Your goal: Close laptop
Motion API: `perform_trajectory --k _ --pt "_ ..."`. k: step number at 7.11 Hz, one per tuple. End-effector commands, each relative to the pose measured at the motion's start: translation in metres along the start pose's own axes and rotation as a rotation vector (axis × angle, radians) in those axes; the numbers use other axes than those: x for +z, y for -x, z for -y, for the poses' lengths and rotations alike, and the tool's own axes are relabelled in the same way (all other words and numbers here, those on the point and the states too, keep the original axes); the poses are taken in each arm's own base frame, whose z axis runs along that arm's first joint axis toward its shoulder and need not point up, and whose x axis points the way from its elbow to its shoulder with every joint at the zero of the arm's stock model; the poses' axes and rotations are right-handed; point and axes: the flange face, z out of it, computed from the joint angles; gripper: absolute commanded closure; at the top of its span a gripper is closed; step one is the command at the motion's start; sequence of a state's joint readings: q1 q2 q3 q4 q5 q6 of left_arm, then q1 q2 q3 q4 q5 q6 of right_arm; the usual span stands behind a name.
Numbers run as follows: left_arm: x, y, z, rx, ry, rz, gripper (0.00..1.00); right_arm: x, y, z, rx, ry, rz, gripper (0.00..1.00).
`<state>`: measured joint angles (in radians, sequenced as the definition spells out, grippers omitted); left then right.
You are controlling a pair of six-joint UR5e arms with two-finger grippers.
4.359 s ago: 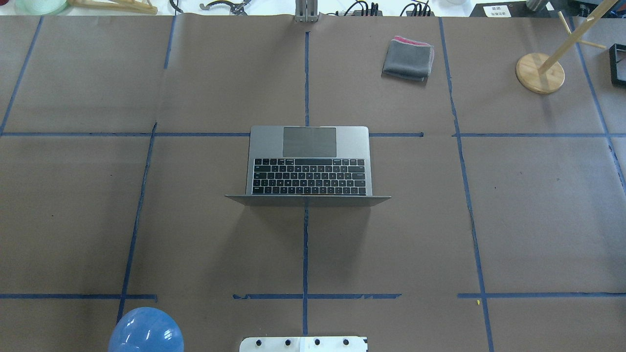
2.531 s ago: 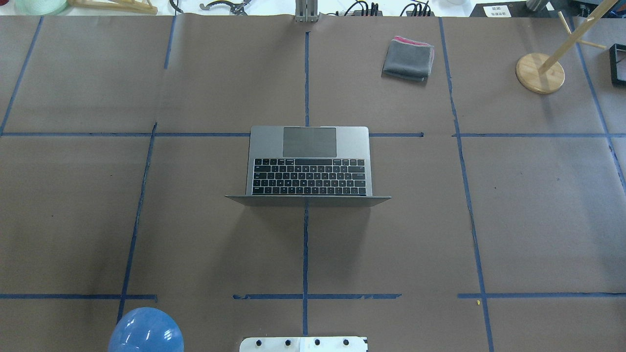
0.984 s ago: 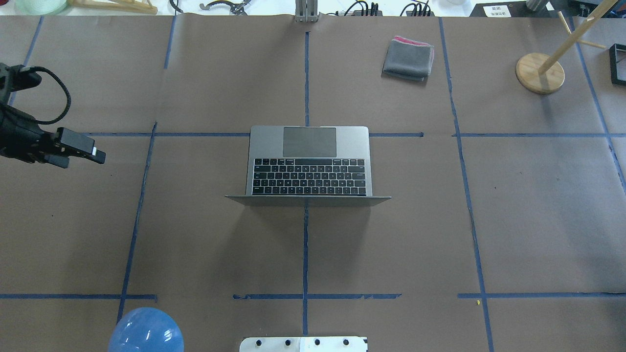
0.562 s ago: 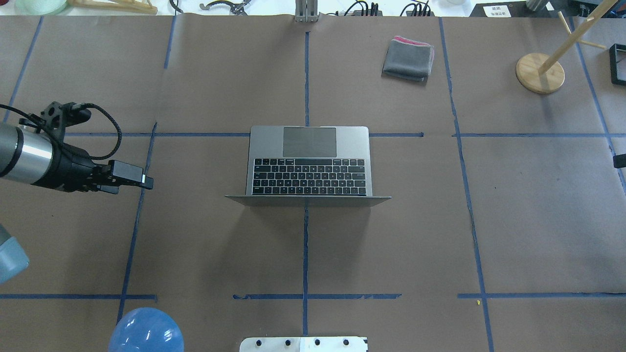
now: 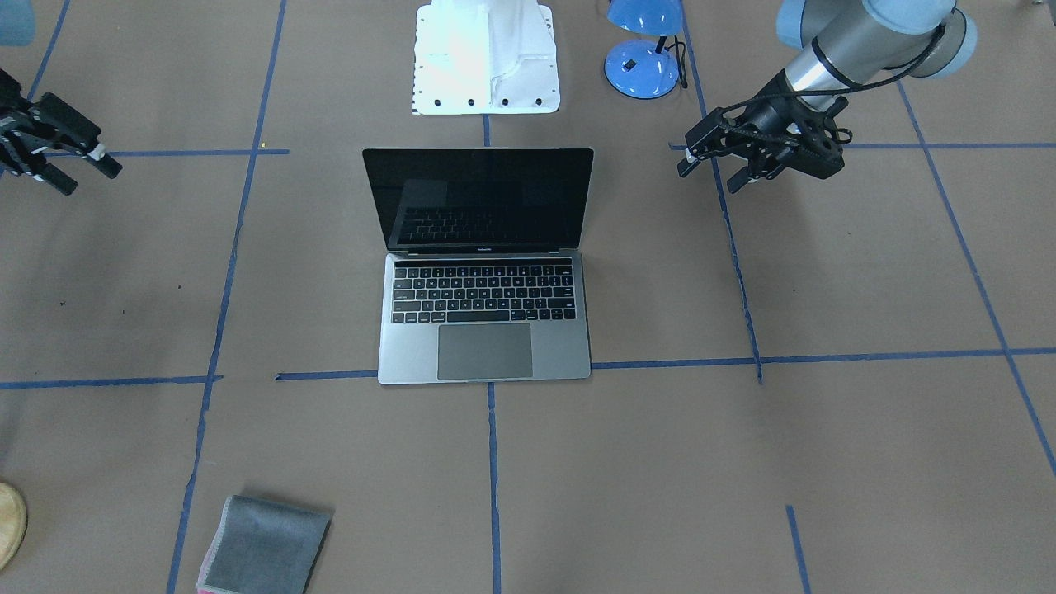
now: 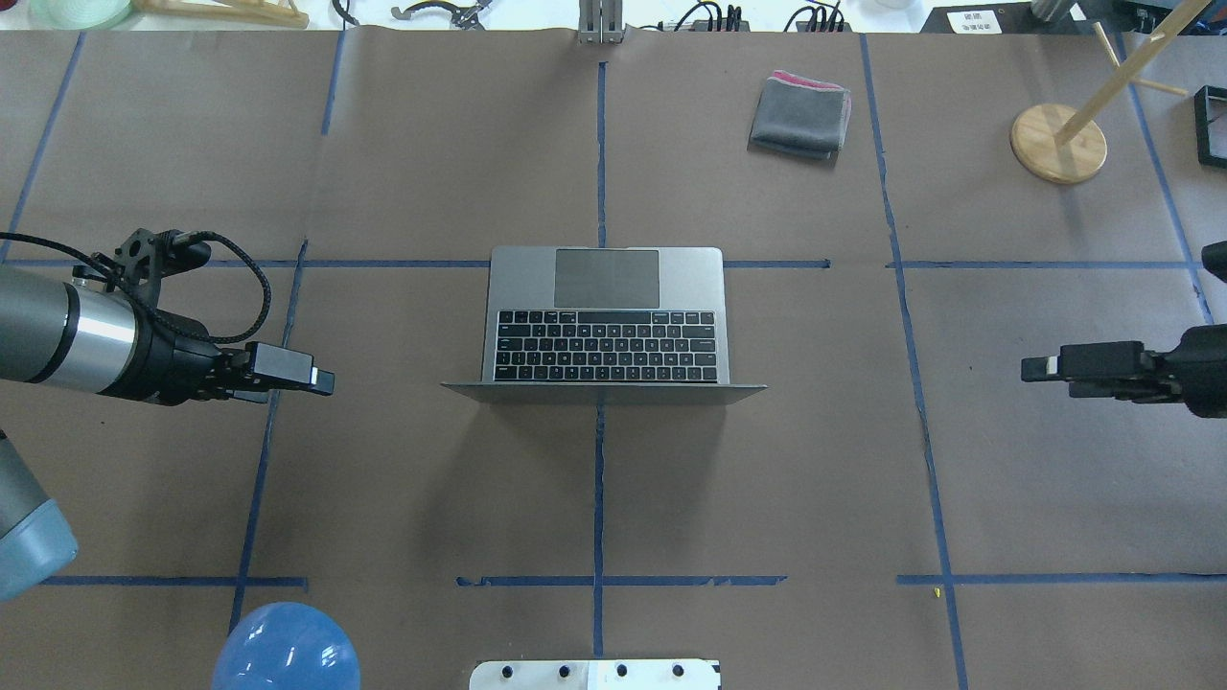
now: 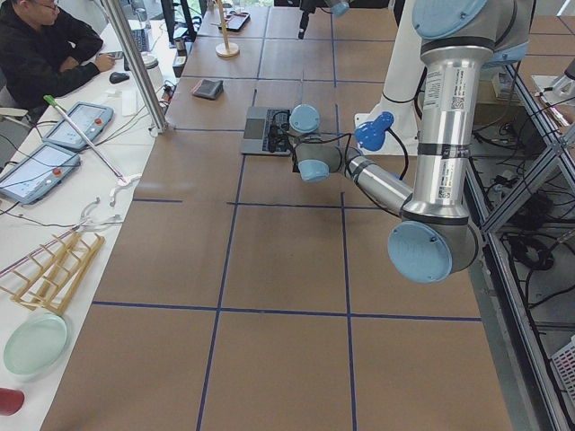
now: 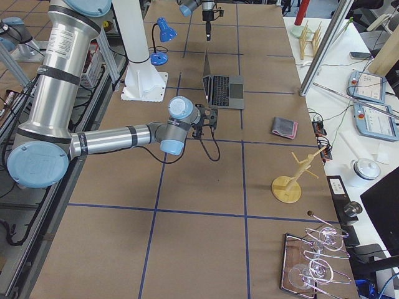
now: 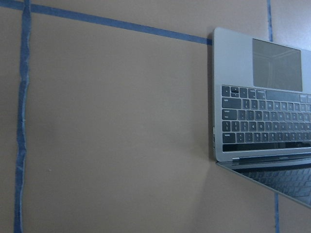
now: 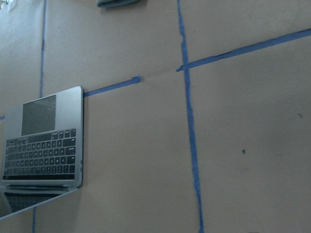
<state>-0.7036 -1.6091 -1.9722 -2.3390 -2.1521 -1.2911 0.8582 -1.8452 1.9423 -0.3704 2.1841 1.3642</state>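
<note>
The space-grey laptop (image 6: 606,331) stands open at the table's middle, its lid upright and its black screen (image 5: 483,198) facing away from the robot. It also shows in the left wrist view (image 9: 262,121) and the right wrist view (image 10: 43,145). My left gripper (image 6: 326,383) hovers to the left of the laptop, level with the hinge and apart from it. In the front view, the left gripper (image 5: 708,175) is open and empty. My right gripper (image 6: 1028,369) is far to the laptop's right; in the front view the right gripper (image 5: 92,181) is open and empty.
A folded grey cloth (image 6: 800,115) lies at the far right of the laptop. A wooden stand (image 6: 1057,144) is at the far right corner. A blue lamp (image 6: 286,647) and the white base plate (image 6: 594,674) sit at the near edge.
Both arms came into view. The left gripper moved in from the left edge toward the laptop's hinge side. The right gripper appeared at the right edge. The laptop has not moved.
</note>
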Motion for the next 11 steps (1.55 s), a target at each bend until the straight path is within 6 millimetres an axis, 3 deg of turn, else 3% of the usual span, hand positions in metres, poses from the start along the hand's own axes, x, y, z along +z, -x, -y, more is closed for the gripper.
perform_trajectory --k 1,3,5,7,8,9,10,11 --pt "0.011 -0.012 -0.016 0.032 0.033 -0.034 0.22 0.032 0.032 -0.027 -0.06 0.084 0.085 0.32" --pt "0.02 -0.029 -0.024 0.059 0.056 -0.059 0.71 0.051 0.044 -0.044 -0.096 0.142 0.104 0.78" --pt "0.042 -0.059 -0.043 0.097 0.073 -0.091 0.98 0.085 0.069 -0.069 -0.133 0.136 0.133 0.99" --pt "0.059 -0.069 -0.061 0.107 0.086 -0.092 1.0 0.118 0.078 -0.108 -0.149 0.09 0.124 1.0" --pt "0.06 -0.075 -0.063 0.081 0.093 -0.102 1.0 0.121 0.08 -0.114 -0.153 0.098 0.125 1.0" --pt "0.069 -0.102 -0.075 0.032 0.121 -0.135 1.0 0.128 0.091 -0.117 -0.16 0.093 0.139 1.0" --pt "0.076 -0.115 -0.079 0.023 0.135 -0.149 1.0 0.138 0.105 -0.12 -0.171 0.063 0.147 1.0" --pt "0.078 -0.116 -0.079 0.023 0.138 -0.149 1.0 0.16 0.132 -0.123 -0.173 0.037 0.134 0.99"
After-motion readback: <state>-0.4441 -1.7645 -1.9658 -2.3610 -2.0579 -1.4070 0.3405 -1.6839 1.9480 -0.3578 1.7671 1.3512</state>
